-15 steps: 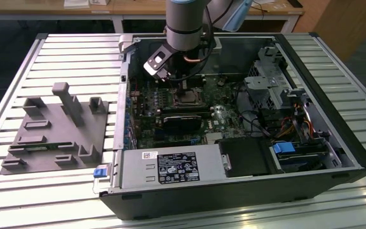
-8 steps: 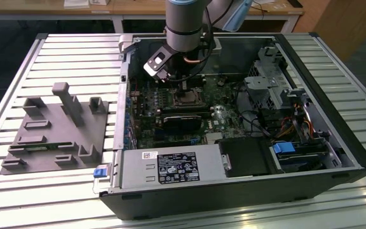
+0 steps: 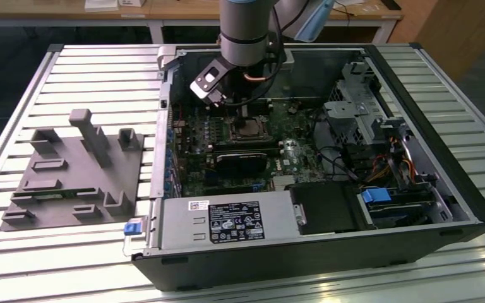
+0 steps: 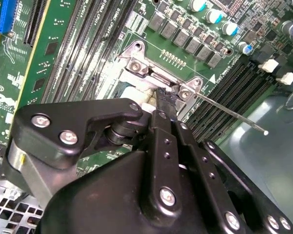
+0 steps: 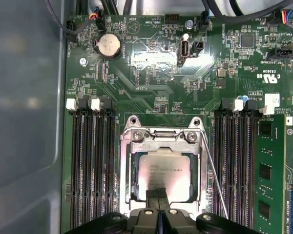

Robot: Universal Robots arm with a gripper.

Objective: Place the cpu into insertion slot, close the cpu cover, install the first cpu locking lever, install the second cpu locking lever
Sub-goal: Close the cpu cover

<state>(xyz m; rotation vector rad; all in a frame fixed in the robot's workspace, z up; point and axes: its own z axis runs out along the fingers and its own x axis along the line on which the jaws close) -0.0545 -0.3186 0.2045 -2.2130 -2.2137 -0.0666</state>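
Gripper (image 5: 157, 194): fingers pressed together with nothing between them, tips down at the near edge of the cpu cover (image 5: 124, 165).
CPU (image 5: 165, 168): lies flat in the cover's window, just beyond the fingertips.
Cover: lowered around the cpu.
Second wrist view: a thin locking lever (image 4: 229, 113) sticks out free over the memory slots (image 4: 234, 85).
Exterior view: the arm reaches into an open computer case (image 3: 470, 208); a grey fixture (image 3: 65, 183) lies at the exterior view's left.
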